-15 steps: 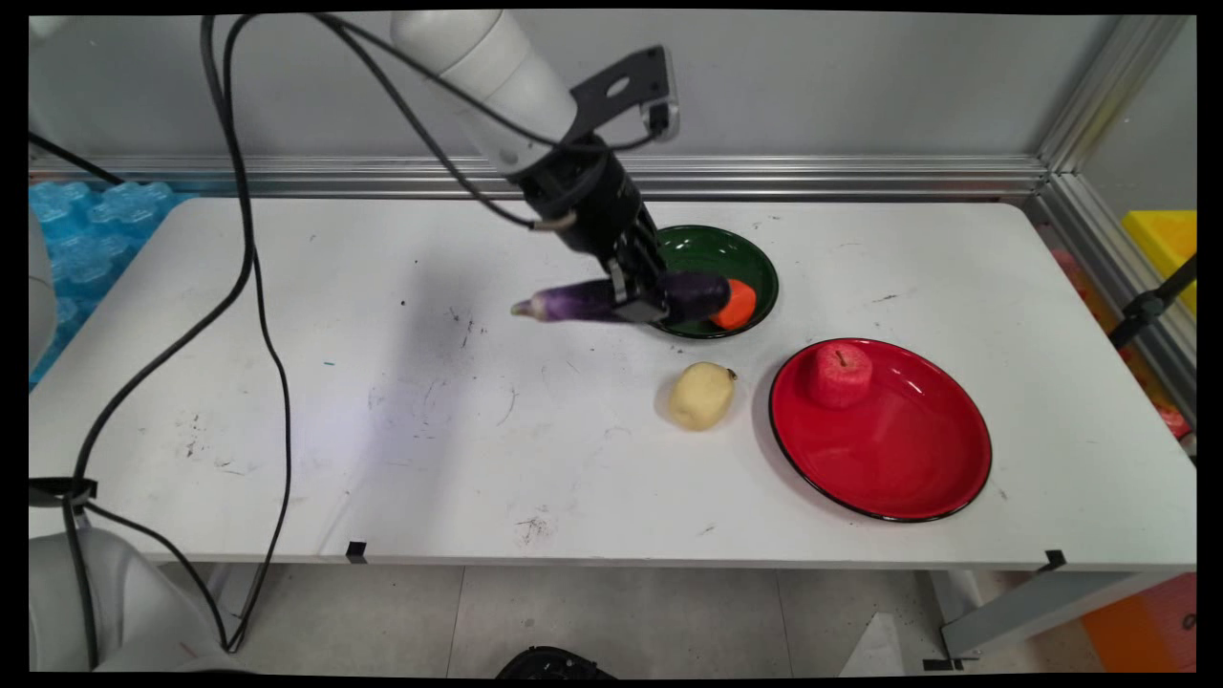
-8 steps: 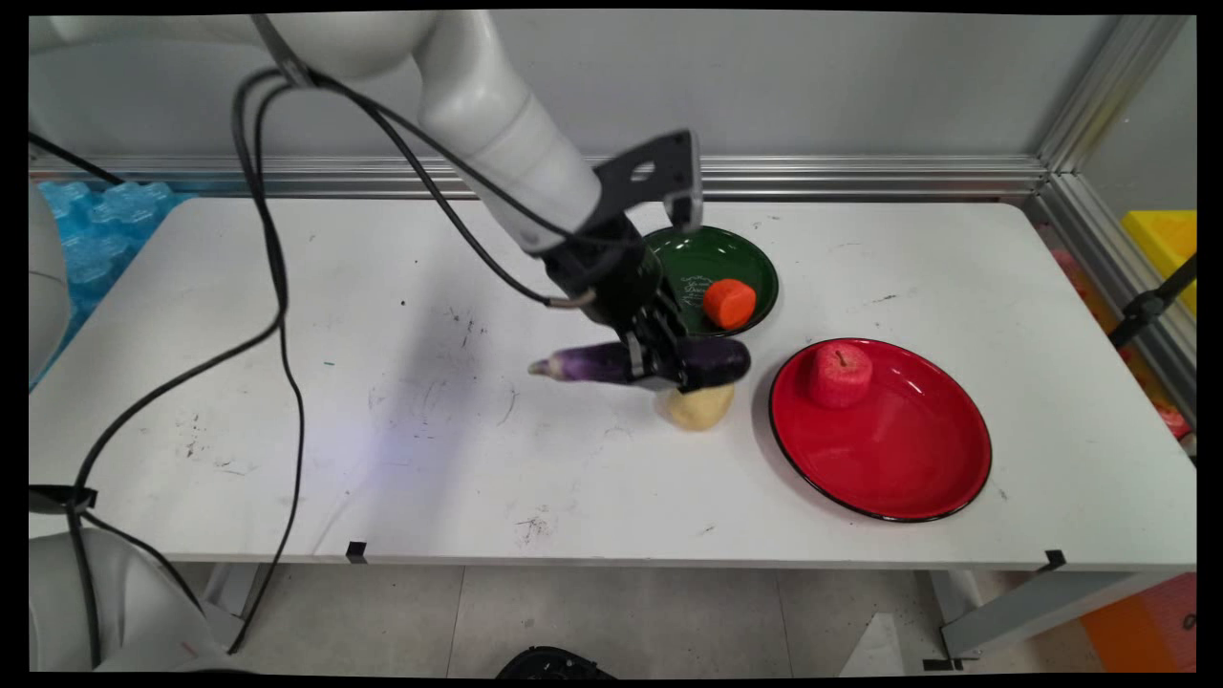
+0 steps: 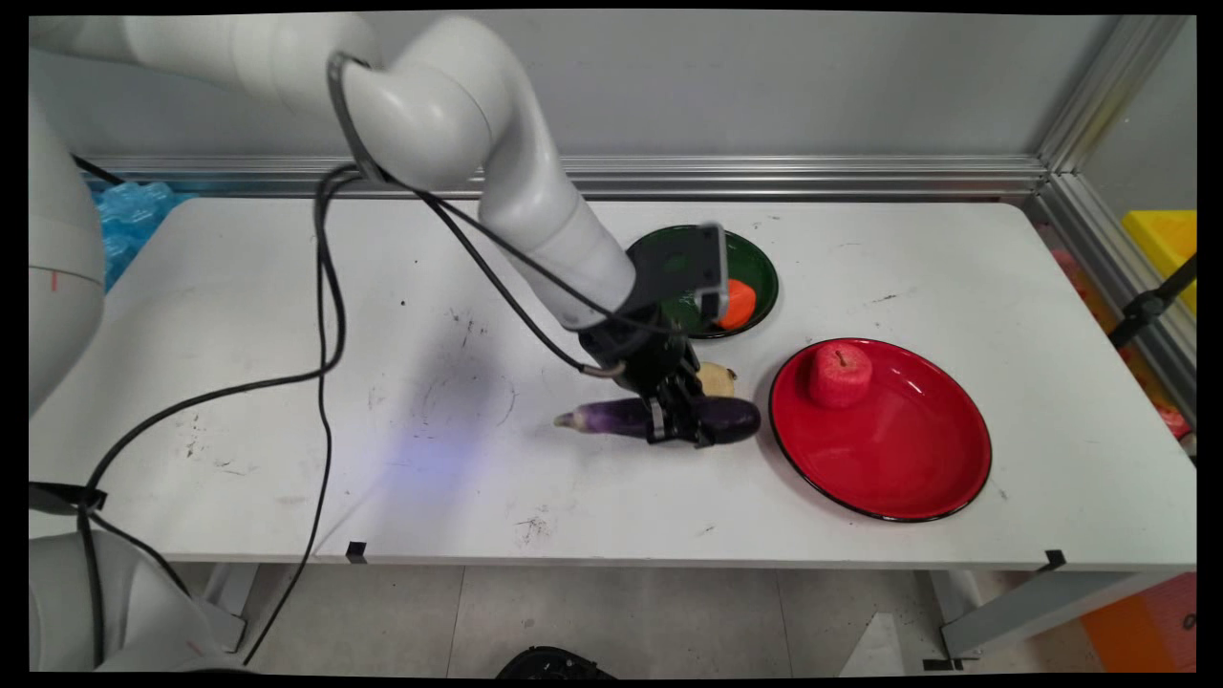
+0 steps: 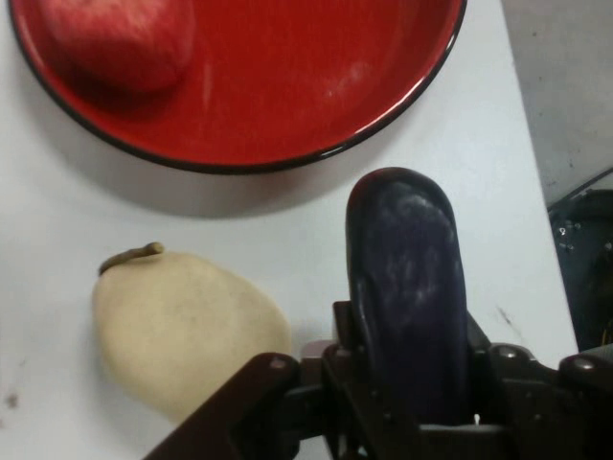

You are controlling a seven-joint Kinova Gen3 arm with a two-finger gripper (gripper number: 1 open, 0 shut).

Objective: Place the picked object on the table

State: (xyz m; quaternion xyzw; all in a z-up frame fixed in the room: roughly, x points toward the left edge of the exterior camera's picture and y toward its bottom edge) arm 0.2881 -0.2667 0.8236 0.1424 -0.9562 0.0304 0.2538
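Eggplant [image 3: 659, 418] clamped crosswise in gripper [image 3: 680, 425], lying level, low over the worktop [image 3: 287, 315] or just on it; contact with the surface can't be judged. Fingers [image 4: 350, 369] grip it at mid-body, fat end poking toward the red plate [image 3: 917, 468], stem end pointing the other way. Pear [image 3: 717, 378] sits just behind the eggplant, close beside it, partly hidden by the gripper in the main view; hand view shows a thin gap between the two, so apart but barely. Apple [image 3: 840, 374] rests on the far-left part of the red plate. Green bowl [image 3: 755, 258] further back holds an orange carrot piece [image 3: 738, 303], half covered by the wrist camera mount.

Risks, as judgement: eggplant skin looks smooth and rounded, so the hold could slip or the eggplant could swivel between the fingers if bumped. Any sideways drift toward the back would likely knock the pear and roll it. Fat end is near the plate rim; a push that way may clip the rim and shift the plate.

Room: wide bare worktop to the left and toward the near edge, nothing in the way there. Tight on the right and back, with plate, pear and bowl crowding. Near worktop edge is well apart from the gripper.
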